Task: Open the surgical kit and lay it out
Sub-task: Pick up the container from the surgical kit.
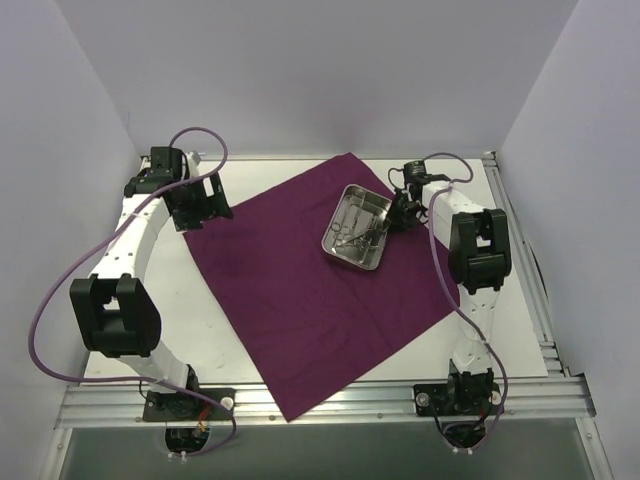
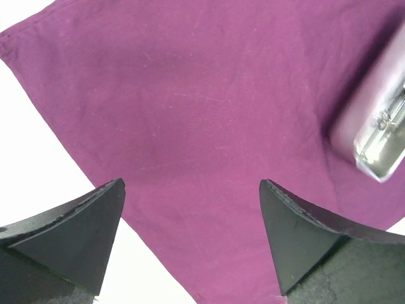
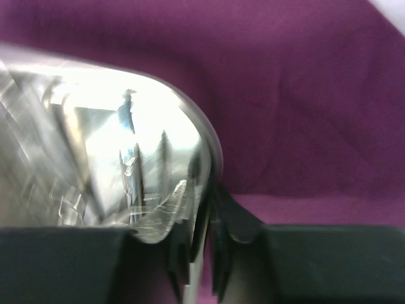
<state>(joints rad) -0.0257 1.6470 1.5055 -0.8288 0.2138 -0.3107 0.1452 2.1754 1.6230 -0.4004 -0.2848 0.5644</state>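
Observation:
The dark purple cloth (image 1: 300, 290) lies spread open on the white table. The shiny steel tray (image 1: 356, 227) sits on its far right part, with ring-handled metal instruments (image 1: 356, 234) inside. My right gripper (image 1: 398, 213) is shut on the tray's right rim; in the right wrist view the rim (image 3: 201, 171) runs between the two closed fingers. My left gripper (image 1: 212, 212) is open and empty over the cloth's far left edge; in the left wrist view the cloth (image 2: 202, 120) lies below its spread fingers (image 2: 82, 234) and the tray's end (image 2: 383, 136) shows at the right.
White walls enclose the table on three sides. An aluminium rail (image 1: 320, 400) runs along the near edge, and the cloth's near corner hangs over it. Bare white table (image 1: 190, 330) shows left of the cloth and near the right arm's base.

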